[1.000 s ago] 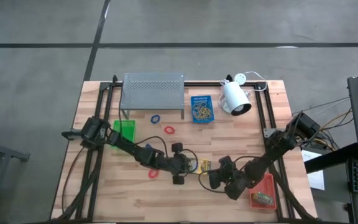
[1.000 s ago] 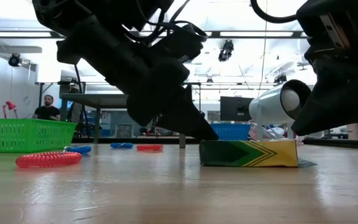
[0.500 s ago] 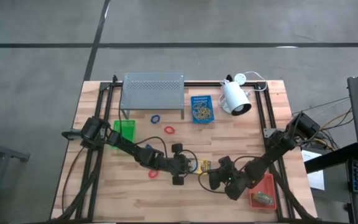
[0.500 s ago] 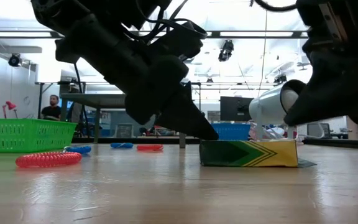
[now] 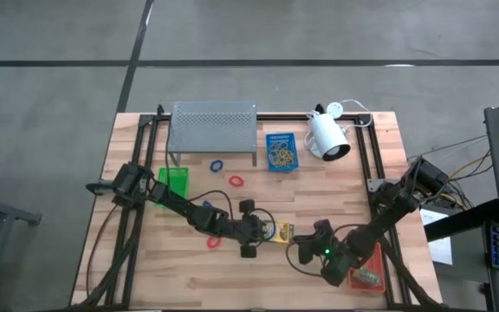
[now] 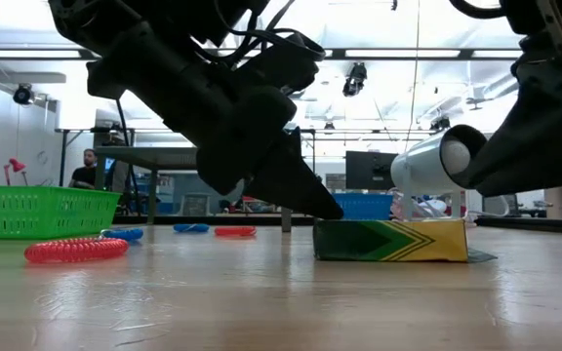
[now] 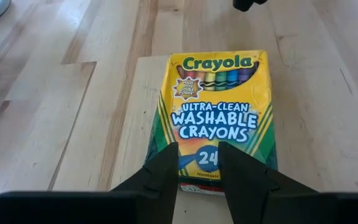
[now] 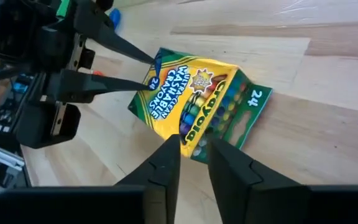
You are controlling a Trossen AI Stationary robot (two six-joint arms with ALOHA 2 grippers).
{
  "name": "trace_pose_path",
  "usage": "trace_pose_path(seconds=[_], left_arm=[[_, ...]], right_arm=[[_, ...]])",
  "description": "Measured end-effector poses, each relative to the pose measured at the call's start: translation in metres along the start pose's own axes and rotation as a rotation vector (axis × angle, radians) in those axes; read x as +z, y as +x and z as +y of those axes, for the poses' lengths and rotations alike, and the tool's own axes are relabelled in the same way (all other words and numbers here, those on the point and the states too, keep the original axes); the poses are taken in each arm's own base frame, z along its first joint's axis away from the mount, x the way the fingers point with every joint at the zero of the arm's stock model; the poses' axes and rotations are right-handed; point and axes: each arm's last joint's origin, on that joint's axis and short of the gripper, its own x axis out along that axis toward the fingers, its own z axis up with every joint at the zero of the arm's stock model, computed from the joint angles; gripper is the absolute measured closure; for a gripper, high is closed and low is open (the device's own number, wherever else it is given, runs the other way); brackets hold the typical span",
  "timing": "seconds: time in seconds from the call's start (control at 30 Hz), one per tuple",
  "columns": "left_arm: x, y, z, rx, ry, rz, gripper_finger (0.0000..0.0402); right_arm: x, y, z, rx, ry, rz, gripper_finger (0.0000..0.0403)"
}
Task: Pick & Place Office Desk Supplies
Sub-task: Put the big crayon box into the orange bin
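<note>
Right tool [image 5: 300,253] retreated from crayon box [image 5: 281,231].

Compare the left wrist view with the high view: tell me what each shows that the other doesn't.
Only the left wrist view lets you read the crayon box: Crayola Ultra-Clean Washable Crayons. Only the high view shows the grey shelf, green tray, red-orange tray, loose red loop, and blue loop. Both show the crayon box flat on the table, with the left gripper at it.
</note>
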Motion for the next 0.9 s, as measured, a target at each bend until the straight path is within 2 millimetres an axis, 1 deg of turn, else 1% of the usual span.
trace_pose_path(seconds=[0.17, 0.3, 0.53, 0.7, 0.9], left_arm=[[0.000, 0.000, 0.000, 0.000, 0.000, 0.000, 0.0285], [0.000, 0.000, 0.000, 0.000, 0.000, 0.000, 0.0285], [0.000, 0.000, 0.000, 0.000, 0.000, 0.000, 0.0285], [0.000, 0.000, 0.000, 0.000, 0.000, 0.000, 0.0285], [0.000, 0.000, 0.000, 0.000, 0.000, 0.001, 0.0285]], right_arm=[[0.000, 0.001, -0.005, -0.056, 0.023, 0.041, 0.0314], [0.000, 0.001, -0.005, -0.059, 0.035, 0.050, 0.0314], [0.002, 0.006, -0.011, -0.115, 0.131, 0.116, 0.0320], [0.003, 0.008, -0.017, -0.056, 0.173, 0.157, 0.0321], [0.014, 0.007, -0.029, 0.005, 0.249, 0.178, 0.0321]])
